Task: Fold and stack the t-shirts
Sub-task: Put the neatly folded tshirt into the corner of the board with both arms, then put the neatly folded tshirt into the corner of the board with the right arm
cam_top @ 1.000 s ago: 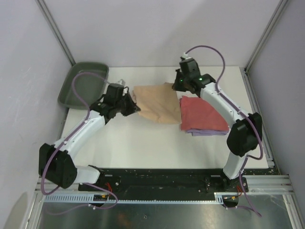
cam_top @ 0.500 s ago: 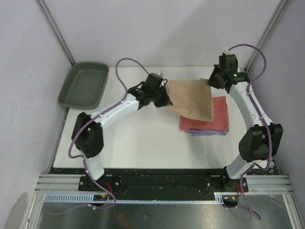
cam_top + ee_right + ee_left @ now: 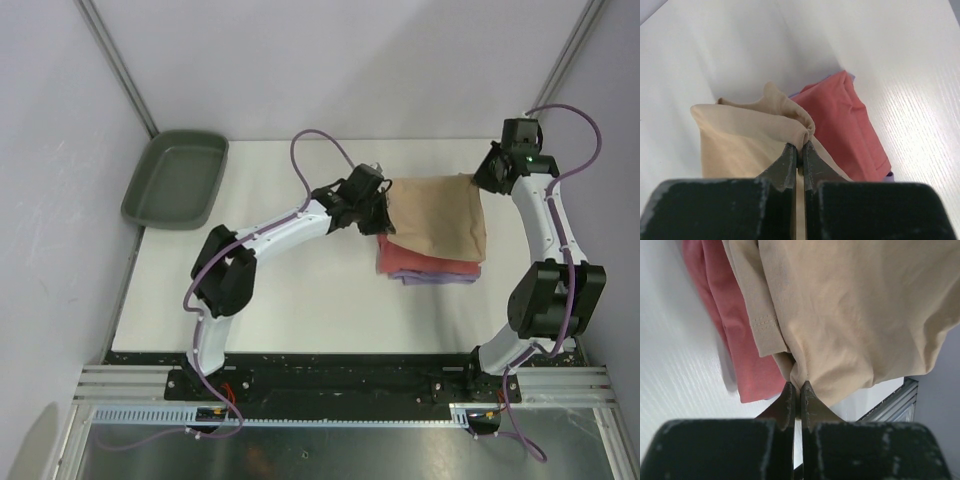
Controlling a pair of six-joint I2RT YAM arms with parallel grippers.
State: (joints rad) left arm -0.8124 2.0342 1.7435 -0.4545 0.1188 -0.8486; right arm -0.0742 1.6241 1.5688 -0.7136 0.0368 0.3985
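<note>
We are holding the tan t-shirt spread over the folded coral-red t-shirt, which is lying on the lavender t-shirt toward the tabletop's right side. Our left end effector and right end effector are each pinching one of its corners.

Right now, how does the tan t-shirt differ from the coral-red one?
The tan t-shirt is pinched at opposite edges by the left tool and right tool; the coral-red t-shirt is gripped by neither. The tan t-shirt is uppermost and rumpled; the coral-red t-shirt lies folded flat beneath it, on the lavender t-shirt. Both are plain soft cloth.
</note>
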